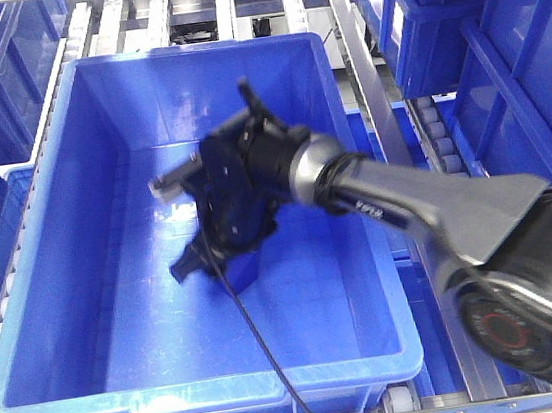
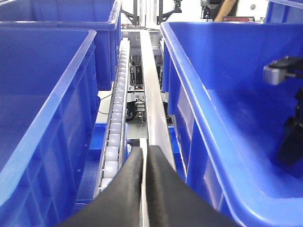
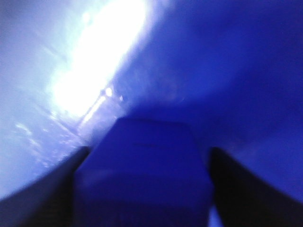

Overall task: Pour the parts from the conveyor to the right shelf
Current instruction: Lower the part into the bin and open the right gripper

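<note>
Parts? Only one shows for sure: a small blue block (image 3: 142, 175) sitting between the right gripper's (image 1: 219, 218) fingers (image 3: 246, 189) in the right wrist view, filling the gap from one dark finger to the other. That picture is blurred, so whether the pads are actually pressing on it or only straddling it, I cannot tell. The block lies on the floor of the big blue bin (image 1: 59, 324), roughly mid-floor, a touch toward the bin's near wall.

No table here to place things by, so take the bin's own edges: it rests on the roller conveyor (image 2: 113, 137), and the right arm (image 1: 438, 212) reaches in over the right-hand rim, wrist bent down to the floor. A black cable (image 1: 265, 359) trails from the gripper out over the near rim.

Over on the other side, the left gripper (image 2: 144, 189) is pinched tight with nothing between its fingers, hanging above the metal rail (image 2: 154, 118) that runs between this bin and a neighbouring blue bin (image 2: 42, 109) at its left.

My read: this is the pick-up step inside the bin, with the pour to the right shelf not yet begun. Next comes a firm close on the block if it isn't gripped already, then a clean lift clear of the right rim before swinging toward the blue shelf bins (image 1: 498, 48) on the right. That trailing cable could snag on the rim.
</note>
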